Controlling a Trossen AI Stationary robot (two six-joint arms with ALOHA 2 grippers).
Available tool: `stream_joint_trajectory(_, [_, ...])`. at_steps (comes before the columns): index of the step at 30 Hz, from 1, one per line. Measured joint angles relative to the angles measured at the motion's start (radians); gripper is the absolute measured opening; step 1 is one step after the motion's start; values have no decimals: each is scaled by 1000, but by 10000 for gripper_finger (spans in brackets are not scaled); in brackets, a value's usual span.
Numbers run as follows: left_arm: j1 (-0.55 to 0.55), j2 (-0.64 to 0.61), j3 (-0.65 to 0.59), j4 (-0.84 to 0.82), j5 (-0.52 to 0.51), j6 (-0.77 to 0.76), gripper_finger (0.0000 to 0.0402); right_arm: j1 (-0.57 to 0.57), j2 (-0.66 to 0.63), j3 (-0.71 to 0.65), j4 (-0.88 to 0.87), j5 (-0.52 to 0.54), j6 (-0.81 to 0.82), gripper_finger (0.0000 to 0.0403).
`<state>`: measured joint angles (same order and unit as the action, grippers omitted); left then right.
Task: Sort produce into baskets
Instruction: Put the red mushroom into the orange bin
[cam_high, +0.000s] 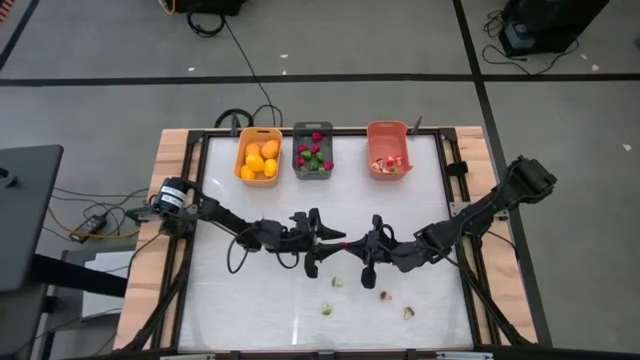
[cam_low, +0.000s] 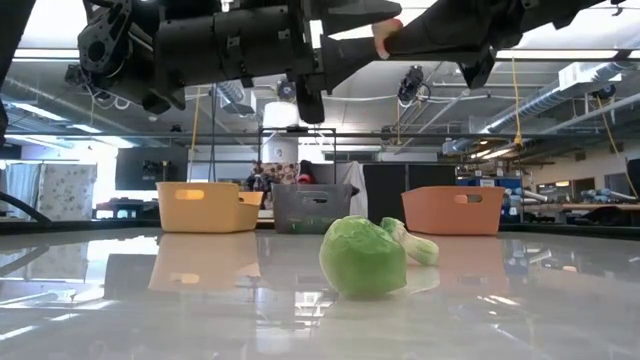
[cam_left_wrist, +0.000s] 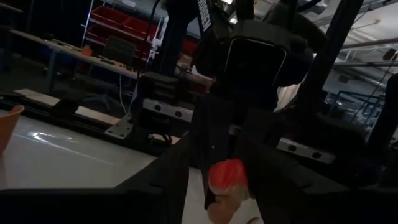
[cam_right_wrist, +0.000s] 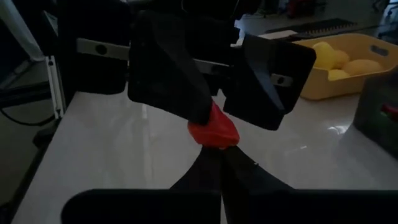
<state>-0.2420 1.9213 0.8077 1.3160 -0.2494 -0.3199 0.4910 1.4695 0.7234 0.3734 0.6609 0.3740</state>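
Both arms meet above the middle of the table. A small red radish-like piece (cam_right_wrist: 213, 132) hangs in the air between them, also seen in the low view (cam_low: 385, 36). My right gripper (cam_right_wrist: 221, 157) is shut on it. My left gripper (cam_right_wrist: 227, 112) faces the right one, its two fingers standing apart on either side of the piece. At the far edge stand three baskets: a yellow one (cam_high: 258, 156) with yellow-orange fruits, a dark grey one (cam_high: 313, 151) with red and green pieces, and a coral one (cam_high: 389, 149) with pale slices. My right gripper pinches the red piece's near end (cam_right_wrist: 216, 142) between its two fingertips, coming roughly level from the table's right side. The piece is lifted clear of the table. My left gripper has one finger (cam_right_wrist: 186, 93) right against the piece; whether it touches, I cannot tell.
Loose produce lies on the near half of the table: two green pieces (cam_high: 337, 282) (cam_high: 327, 309) and two pinkish ones (cam_high: 385, 296) (cam_high: 409, 313). In the low view a green leafy piece (cam_low: 363, 256) sits close to the camera. A metal frame (cam_high: 196, 200) borders the table.
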Motion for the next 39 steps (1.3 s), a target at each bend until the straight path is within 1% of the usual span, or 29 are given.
stream_joint_trajectory(4, [1,0,0,-7,-2,1,163,5,-9,0,-30,4,22,2])
stream_joint_trajectory(10, [6,1,0,-15,-17,4,163,-19,-35,2,-257,80,231,2])
stream_joint_trajectory(12, [10,1,-1,-36,-21,3,163,-26,-43,2,-299,83,272,2])
stream_joint_trajectory(15, [13,1,-1,-81,-21,3,163,-55,-68,2,-395,79,289,1])
stream_joint_trajectory(18, [13,1,-1,-165,-5,2,163,-119,-119,2,-559,77,346,0])
stream_joint_trajectory(22, [12,1,-1,-320,9,2,163,-226,-194,2,-795,37,406,0])
stream_joint_trajectory(25, [11,1,-1,-423,9,2,163,-320,-244,1,-924,38,409,1])
stream_joint_trajectory(27, [12,1,-1,-460,9,2,163,-395,-270,1,-991,37,391,2])
stream_joint_trajectory(30, [12,1,-1,-474,9,1,163,-514,-294,1,-1022,26,323,3])
stream_joint_trajectory(33, [12,1,-1,-475,9,2,163,-621,-296,1,-978,9,239,12])
stream_joint_trajectory(35, [11,1,-1,-477,9,2,163,-678,-295,1,-944,-26,198,29])
stream_joint_trajectory(39, [11,1,-1,-479,26,1,163,-753,-295,1,-904,-82,156,83])
